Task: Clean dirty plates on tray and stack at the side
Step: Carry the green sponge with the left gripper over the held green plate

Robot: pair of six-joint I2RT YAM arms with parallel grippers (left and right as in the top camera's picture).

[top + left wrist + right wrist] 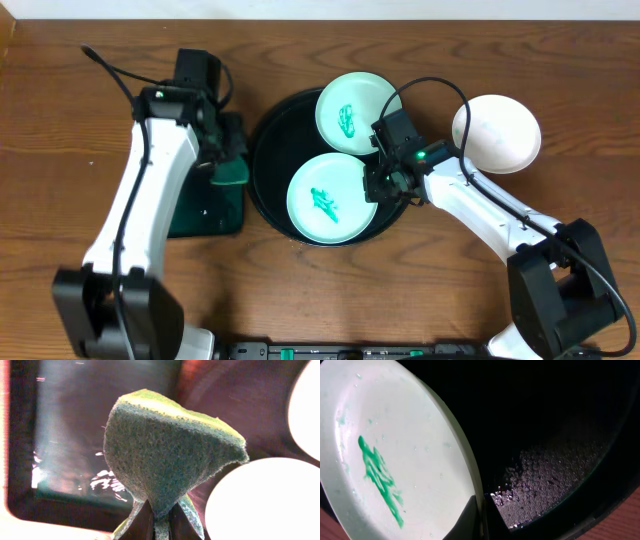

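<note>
Clamped shut, the left fingers (147,522) pinch a sponge (165,445) by its lower edge. Its dark green scouring face fans up toward the wrist camera, with a yellow band along the top. Under it lies the rectangular green tray (65,450), with wet glints on its floor. The right fingers (467,520) are closed on the rim of the nearer turquoise plate (395,435). That plate sits inside the round black tray (545,475), whose floor beside it is beaded with droplets. A teal smear (380,477) runs across the plate's middle, so this one is plainly not clean yet.

From above, the sponge hangs over the green tray, just left of the black tray and apart from both plates in it. Farther back, the second turquoise plate (352,113) lies at the black tray's far edge, just beside the held one and carrying its own smear. Farthest off to the right, the white plate (497,132) rests alone on the bare counter (60,150), outside the tray, with no smear that I can see.

By my reading, about a third of the job is done: one plate is cleaned and set aside. Two dirty plates remain on the tray, and no stack exists yet. The likely step in hand is bringing the sponge to the held plate.
</note>
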